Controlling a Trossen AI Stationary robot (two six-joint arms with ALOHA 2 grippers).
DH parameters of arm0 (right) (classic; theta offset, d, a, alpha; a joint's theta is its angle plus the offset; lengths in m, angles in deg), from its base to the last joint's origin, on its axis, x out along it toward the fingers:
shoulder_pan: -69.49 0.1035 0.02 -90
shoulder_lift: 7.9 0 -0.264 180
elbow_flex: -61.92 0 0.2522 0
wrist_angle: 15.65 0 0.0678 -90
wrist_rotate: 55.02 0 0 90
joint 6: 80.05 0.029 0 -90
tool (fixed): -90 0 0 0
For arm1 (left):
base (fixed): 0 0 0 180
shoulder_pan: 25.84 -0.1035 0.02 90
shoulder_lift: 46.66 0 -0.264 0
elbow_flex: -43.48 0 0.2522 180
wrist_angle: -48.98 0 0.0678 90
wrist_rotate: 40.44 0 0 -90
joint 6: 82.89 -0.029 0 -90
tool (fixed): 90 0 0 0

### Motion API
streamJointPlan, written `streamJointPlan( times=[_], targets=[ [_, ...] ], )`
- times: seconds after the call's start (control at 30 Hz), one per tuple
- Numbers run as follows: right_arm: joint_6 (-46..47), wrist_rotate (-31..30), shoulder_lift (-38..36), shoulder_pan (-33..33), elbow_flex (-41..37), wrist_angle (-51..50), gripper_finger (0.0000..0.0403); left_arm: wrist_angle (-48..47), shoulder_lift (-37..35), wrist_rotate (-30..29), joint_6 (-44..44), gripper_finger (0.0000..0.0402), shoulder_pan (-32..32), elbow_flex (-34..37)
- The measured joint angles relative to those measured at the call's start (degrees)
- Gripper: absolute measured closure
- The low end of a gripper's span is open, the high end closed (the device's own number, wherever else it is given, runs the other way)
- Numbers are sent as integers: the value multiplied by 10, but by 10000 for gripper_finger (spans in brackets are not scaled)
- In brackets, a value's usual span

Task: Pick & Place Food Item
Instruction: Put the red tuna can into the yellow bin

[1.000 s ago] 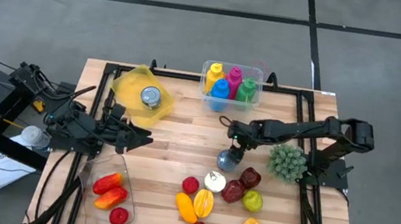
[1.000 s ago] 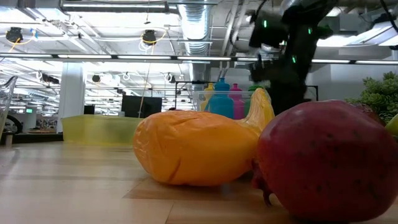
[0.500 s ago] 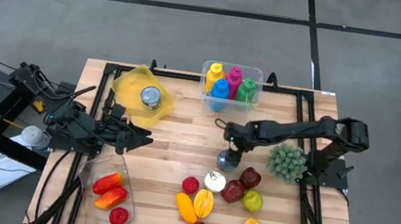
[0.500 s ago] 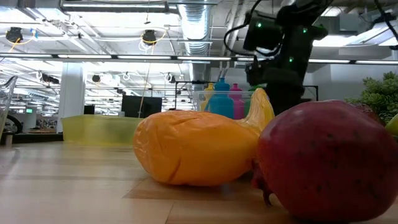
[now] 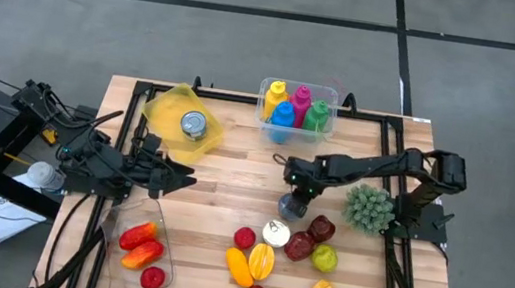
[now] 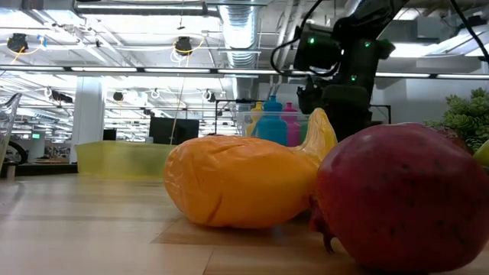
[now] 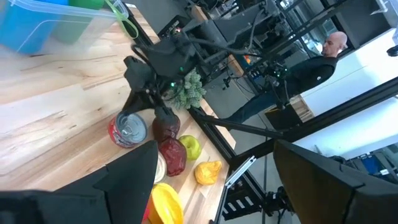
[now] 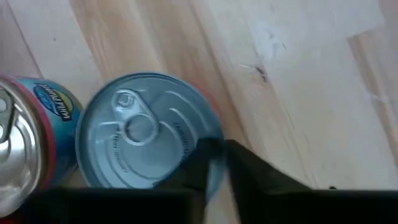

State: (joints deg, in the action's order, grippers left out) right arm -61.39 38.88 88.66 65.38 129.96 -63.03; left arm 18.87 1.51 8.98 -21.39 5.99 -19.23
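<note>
**Item: tin can — right arm at its rim**

Tin can (image 5: pixel 290 207) — silver pull-tab lid and red label, on the wooden table (image 5: pixel 223 175) right of centre. It lies just above the cluster of play fruit. The right wrist view shows a second tin (image 8: pixel 31 134) with a blue label just beside it.

Right gripper (image 5: pixel 295 190) — directly over the can. Its fingers (image 8: pixel 249 171) are drawn close together at the lid's edge, one over the lid and one outside it. Whether they actually pinch the rim cannot be told.

Adjacent stock:
- dark red fruit (image 5: pixel 302 243), green apple (image 5: pixel 324 259), orange and yellow pieces toward the near edge
- green spiky plant (image 5: pixel 368 208), beside the right arm

Farther out:
- clear bin (image 5: pixel 296 109) of coloured bottles, at the far edge
- yellow container (image 5: pixel 180 118) holding another tin, far left
- clear tray (image 5: pixel 140 244) with red peppers, near left

Left gripper (image 5: pixel 182 179) — at the table's left side between container and tray, jaws spread, holding nothing.
</note>
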Motion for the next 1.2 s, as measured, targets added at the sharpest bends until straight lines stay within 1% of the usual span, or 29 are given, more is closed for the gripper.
streamJointPlan(
  times=[0.03, 0.17, 0.23, 0.3, 0.4, 0.53, 0.77, 0.93, 1.03, 1.2],
  targets=[
    [-7, 8, 1, -3, 0, 0, 386, -4, 0, 0, 0, 92, 0, 0],
    [-6, 8, 1, -10, 0, 3, 376, -15, 0, -1, 0, 92, 0, 0],
    [1, 6, -6, -17, -1, 3, 386, -19, 0, -2, 0, 92, 0, 0],
    [23, -2, -10, -23, 2, 3, 397, -21, 0, -2, -8, 92, -5, 0],
    [28, -24, -14, -32, 9, -4, 400, -21, 0, -3, -17, 92, -16, 0],
    [18, -44, -19, -40, 31, -1, 402, -22, 0, -5, -35, 92, -37, 0],
    [7, -42, -19, -45, 65, 2, 402, -24, 0, -4, -77, 92, -81, 0],
    [5, -41, -19, -48, 80, 8, 403, -58, 15, -3, -92, 92, -122, 0],
    [4, -41, -19, -50, 84, 18, 403, -71, 44, 23, -92, 92, -151, 0],
    [8, -40, -20, -51, 85, 31, 403, -51, 124, 142, -132, 92, -203, 0]
  ],
)
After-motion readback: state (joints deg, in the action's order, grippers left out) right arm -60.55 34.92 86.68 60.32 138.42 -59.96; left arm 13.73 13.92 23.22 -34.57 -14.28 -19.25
